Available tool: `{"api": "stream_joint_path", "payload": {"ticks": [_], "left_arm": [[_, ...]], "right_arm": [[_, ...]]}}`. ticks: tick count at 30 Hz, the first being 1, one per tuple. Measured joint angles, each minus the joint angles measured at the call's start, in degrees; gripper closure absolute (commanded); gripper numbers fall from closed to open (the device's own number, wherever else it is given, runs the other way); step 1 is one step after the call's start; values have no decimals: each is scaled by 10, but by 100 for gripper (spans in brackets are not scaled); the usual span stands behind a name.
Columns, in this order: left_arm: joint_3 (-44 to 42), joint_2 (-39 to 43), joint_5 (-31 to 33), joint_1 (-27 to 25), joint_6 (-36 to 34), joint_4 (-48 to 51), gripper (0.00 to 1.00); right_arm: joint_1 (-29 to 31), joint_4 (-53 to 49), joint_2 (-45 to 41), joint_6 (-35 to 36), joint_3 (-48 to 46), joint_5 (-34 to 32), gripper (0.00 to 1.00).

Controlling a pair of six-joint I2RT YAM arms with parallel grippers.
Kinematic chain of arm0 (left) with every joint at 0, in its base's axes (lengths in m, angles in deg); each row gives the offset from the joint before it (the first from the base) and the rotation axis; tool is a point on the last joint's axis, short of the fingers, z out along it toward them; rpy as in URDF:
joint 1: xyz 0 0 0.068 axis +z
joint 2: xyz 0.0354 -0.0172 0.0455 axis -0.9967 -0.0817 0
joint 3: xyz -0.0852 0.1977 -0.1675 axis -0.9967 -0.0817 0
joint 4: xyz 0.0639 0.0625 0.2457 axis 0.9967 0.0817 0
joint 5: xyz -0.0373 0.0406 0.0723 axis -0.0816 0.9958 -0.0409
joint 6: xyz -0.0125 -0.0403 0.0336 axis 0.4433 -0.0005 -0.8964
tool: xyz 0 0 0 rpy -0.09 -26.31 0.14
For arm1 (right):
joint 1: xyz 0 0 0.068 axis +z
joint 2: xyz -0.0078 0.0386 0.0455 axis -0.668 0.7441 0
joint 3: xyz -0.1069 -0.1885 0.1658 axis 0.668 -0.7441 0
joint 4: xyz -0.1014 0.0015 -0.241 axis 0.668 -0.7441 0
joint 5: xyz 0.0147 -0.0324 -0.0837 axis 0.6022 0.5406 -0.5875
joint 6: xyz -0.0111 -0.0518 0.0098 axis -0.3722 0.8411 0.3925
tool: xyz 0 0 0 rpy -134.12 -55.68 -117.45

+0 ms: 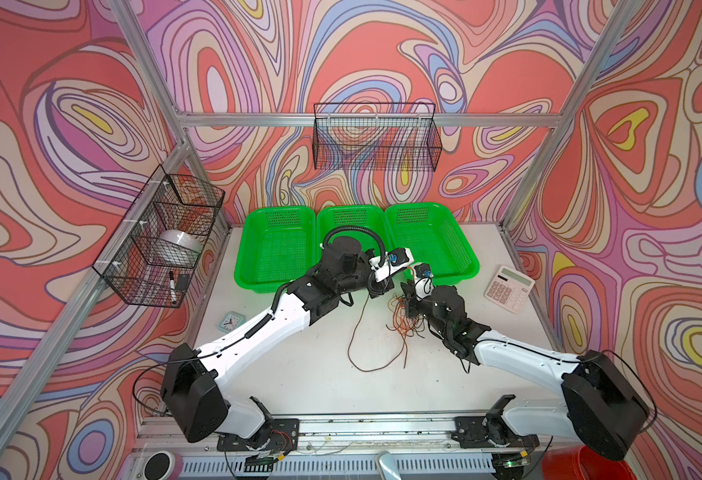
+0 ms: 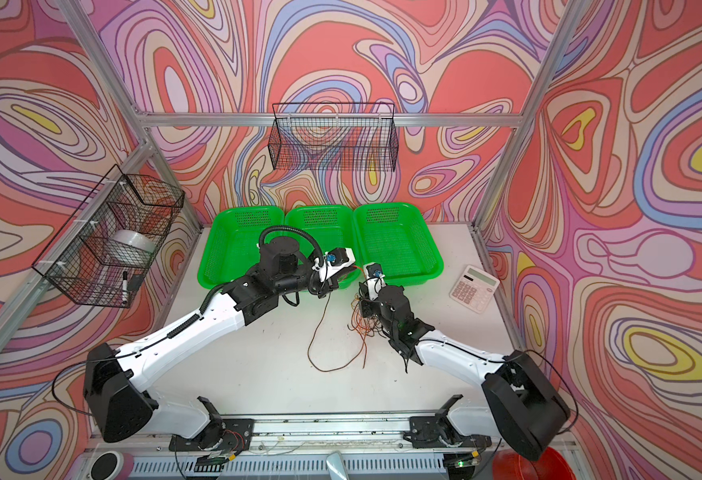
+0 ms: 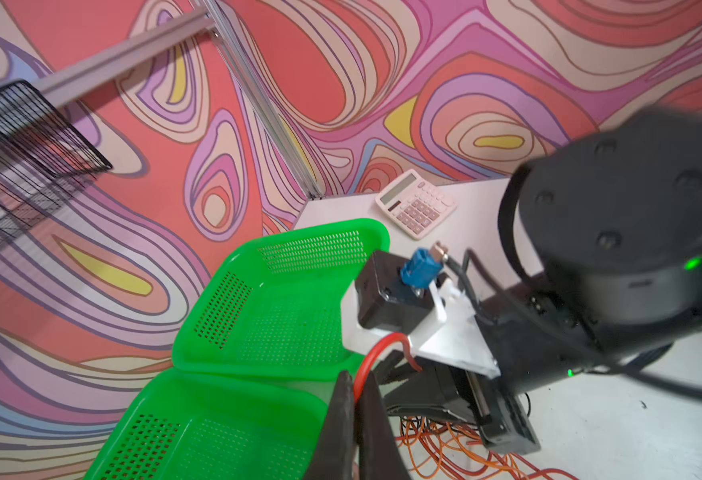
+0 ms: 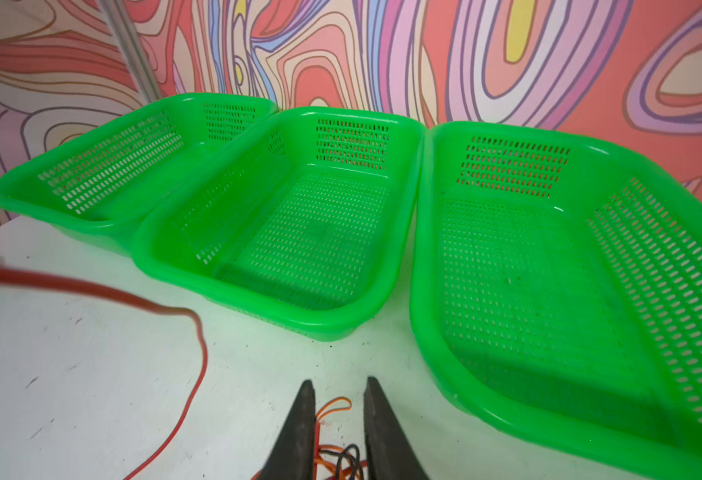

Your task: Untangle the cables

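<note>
Walls [image 1: 382,50] all round: swirl print, red/pink/purple w/ yellow & blue bits. Alu frame [image 1: 257,119] at corners & across rear wall. White tabletop [image 1: 307,374], scuffed. Black wire basket [image 1: 376,137] on rear rail; 2nd wire rack [image 1: 143,286] on left rail. Light even, bright.

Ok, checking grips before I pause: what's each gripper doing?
Left gripper: shut on the red cable.
Right gripper: slightly open over the tangled cables, nothing clamped.

The thin orange and black wires [image 1: 401,321] are lying tangled on the white table [image 1: 299,374]; a long red-brown wire [image 4: 91,287] is looping away beside them, one end held raised.
</note>
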Motion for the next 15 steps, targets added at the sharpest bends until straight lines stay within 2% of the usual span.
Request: {"api": "stream_joint_path", "payload": {"ticks": [6,15], "left_arm": [[59,13,2,-1,16,27,100],[190,12,23,-1,13,72,100]], "right_arm": [[0,40,47,-46,-2,-30,85],[0,42,103,-97,-24,-60,82]]}}
